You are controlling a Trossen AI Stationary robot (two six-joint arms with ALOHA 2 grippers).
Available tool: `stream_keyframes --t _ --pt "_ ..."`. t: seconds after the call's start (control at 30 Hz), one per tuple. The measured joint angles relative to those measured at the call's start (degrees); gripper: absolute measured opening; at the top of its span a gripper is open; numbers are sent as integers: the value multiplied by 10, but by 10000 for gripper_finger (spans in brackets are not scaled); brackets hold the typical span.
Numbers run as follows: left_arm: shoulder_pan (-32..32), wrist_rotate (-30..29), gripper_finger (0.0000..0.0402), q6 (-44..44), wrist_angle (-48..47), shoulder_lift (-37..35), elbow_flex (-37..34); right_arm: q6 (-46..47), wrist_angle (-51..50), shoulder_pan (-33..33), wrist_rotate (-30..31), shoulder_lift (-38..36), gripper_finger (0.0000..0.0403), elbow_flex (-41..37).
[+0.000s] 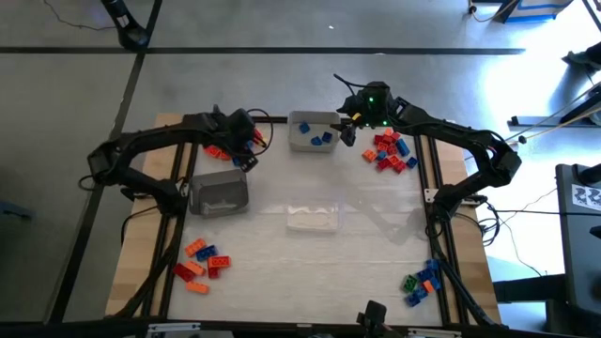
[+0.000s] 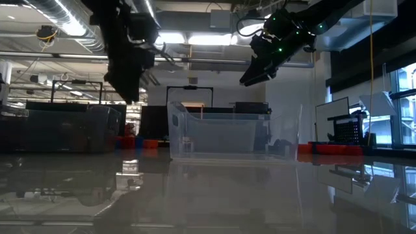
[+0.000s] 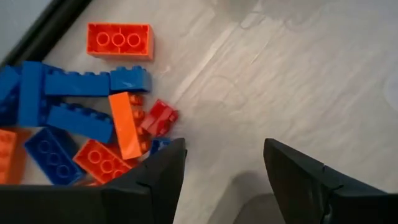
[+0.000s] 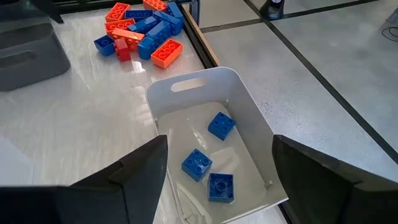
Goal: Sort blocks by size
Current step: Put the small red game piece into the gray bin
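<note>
Fingers (image 3: 155, 180) of left gripper wide, empty, above blocks (image 3: 87, 118); right fingers (image 4: 143, 174) wide, empty, over white tray (image 4: 249, 118).

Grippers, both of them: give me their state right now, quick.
Left gripper: open, empty, beside a pile of blocks.
Right gripper: open, empty, above the white tray.

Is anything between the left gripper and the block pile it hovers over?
Nothing visible. The left gripper hangs open above the blocks, with only bare table beside them.
</note>
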Motion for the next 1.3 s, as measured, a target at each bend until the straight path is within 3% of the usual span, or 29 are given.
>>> stream_keyframes --t 0.13,0.33,0.6,0.93,1.3 --pt "12 -14 205 5 59 11 -34 0 0 0 0 0 287 0" --pt "37 -16 205 70 73 61 -41 0 0 0 0 0 287 0" --pt "43 -15 205 234 81 123 -41 0 0 0 1 0 287 0" --pt "45 -51 205 328 97 129 -41 0 0 0 1 0 287 0" --pt "68 -40 205 393 151 128 -86 0 0 0 1 0 287 0"
